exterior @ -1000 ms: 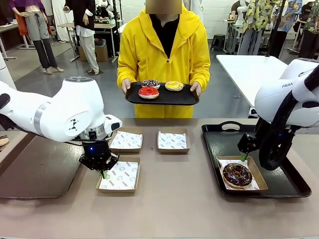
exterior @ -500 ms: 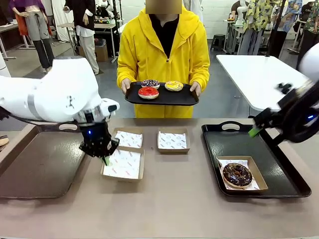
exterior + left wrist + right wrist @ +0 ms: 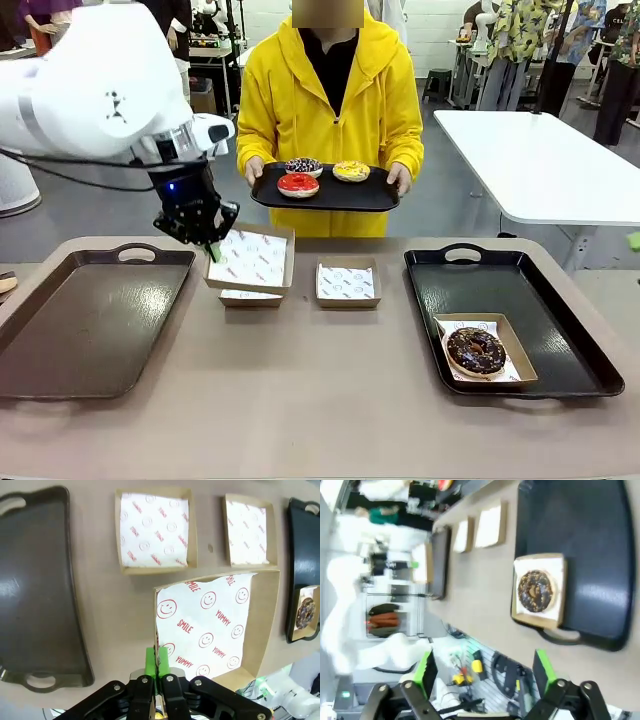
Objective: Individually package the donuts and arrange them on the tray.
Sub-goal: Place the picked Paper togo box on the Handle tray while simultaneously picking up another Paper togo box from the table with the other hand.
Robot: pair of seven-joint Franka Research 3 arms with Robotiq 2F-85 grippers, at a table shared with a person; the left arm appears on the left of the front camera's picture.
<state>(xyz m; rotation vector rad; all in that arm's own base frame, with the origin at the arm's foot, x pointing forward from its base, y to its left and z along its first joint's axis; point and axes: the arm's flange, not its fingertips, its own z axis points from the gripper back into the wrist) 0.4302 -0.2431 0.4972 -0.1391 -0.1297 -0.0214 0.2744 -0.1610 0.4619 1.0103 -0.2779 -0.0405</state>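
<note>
Lifted since a second ago: left gripper (image 3: 213,240), fingers pinched on the rim of a paper-lined box (image 3: 252,258), holds it above the table (image 3: 330,400). Pulled back, the right gripper (image 3: 485,672) has fingers spread wide, empty. Three donuts (image 3: 298,184) sit on the person's tray (image 3: 375,196); the chocolate donut (image 3: 476,350) lies boxed on the right-hand tray (image 3: 470,290).

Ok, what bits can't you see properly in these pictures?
- Front view: the raised box, pinched by the left end effector, covers most of the table box behind it.
- Front view: the red donut hides the purple-sprinkled donut's near side.
- Left wrist view: the chocolate donut's box runs off the picture's edge.
- Right wrist view: blur makes the paper liner's print unreadable.
</note>
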